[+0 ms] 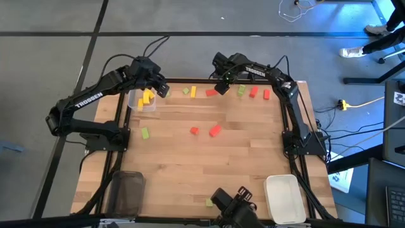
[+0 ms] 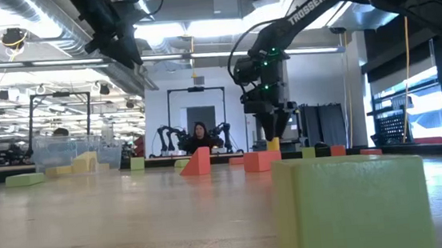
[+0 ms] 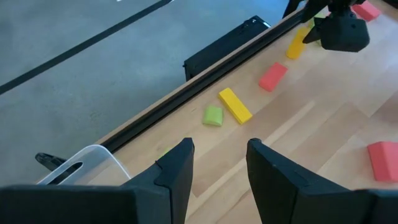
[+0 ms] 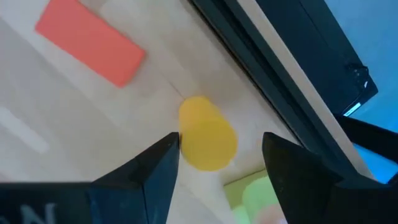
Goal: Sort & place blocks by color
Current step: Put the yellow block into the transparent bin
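Observation:
A yellow block [image 4: 207, 140] stands upright on the table near its far edge. My right gripper [image 4: 221, 155] hangs open just above it, pointing down, one finger to each side and apart from it. A red block [image 4: 90, 40] and a green block [image 4: 255, 190] lie close by. My left gripper [image 3: 221, 168] is open and holds nothing; it hovers by the clear tray [image 1: 142, 100], which has yellow blocks in it. More blocks lie along the far edge: green [image 3: 213, 115], yellow [image 3: 235, 104], red [image 3: 272, 76]. Two red blocks [image 1: 215, 130] and a green one [image 1: 145, 133] lie mid-table.
A dark tray [image 1: 126, 190] sits at the near left corner and a white tray [image 1: 283, 197] at the near right. A green block [image 2: 348, 201] lies by the near edge next to the camera mount [image 1: 231, 202]. A person [image 2: 199, 134] sits in the room beyond.

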`<state>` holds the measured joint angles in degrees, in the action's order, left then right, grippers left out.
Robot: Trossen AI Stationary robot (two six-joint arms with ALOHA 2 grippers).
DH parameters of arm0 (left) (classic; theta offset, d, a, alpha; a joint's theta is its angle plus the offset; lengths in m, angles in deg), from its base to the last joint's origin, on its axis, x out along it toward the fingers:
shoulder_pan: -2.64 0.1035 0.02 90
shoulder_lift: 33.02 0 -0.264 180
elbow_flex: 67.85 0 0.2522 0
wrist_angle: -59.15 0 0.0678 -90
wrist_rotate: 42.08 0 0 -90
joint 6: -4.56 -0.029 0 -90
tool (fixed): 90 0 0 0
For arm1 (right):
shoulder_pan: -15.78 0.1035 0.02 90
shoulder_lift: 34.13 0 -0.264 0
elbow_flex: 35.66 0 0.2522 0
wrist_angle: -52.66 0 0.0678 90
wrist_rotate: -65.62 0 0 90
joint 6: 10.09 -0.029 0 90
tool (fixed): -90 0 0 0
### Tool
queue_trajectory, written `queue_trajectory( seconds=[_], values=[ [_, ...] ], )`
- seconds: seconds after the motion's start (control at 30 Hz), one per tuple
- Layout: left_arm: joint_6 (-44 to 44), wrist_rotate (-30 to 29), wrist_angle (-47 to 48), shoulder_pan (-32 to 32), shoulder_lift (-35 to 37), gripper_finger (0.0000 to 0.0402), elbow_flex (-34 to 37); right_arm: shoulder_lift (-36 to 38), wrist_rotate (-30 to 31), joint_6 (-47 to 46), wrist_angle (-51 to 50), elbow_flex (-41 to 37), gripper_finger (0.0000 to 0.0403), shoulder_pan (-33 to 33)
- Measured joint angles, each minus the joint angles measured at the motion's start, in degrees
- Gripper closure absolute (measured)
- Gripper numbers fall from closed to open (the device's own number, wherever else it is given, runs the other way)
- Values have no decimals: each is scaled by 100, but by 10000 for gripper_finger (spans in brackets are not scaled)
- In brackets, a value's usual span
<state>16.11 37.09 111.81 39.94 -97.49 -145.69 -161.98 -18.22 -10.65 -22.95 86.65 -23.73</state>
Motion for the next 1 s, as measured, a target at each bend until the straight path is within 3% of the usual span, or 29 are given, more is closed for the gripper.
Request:
queue_trajectory(
  seconds=[0.13, 1.0],
  values=[
    [0, -2, 0, 0, 0, 264, 0, -43, -272, 129, 124, 0, 175, -24],
    [-13, -1, 0, 0, 0, 264, 0, -46, -331, 259, 31, 0, 175, -94]
  ],
)
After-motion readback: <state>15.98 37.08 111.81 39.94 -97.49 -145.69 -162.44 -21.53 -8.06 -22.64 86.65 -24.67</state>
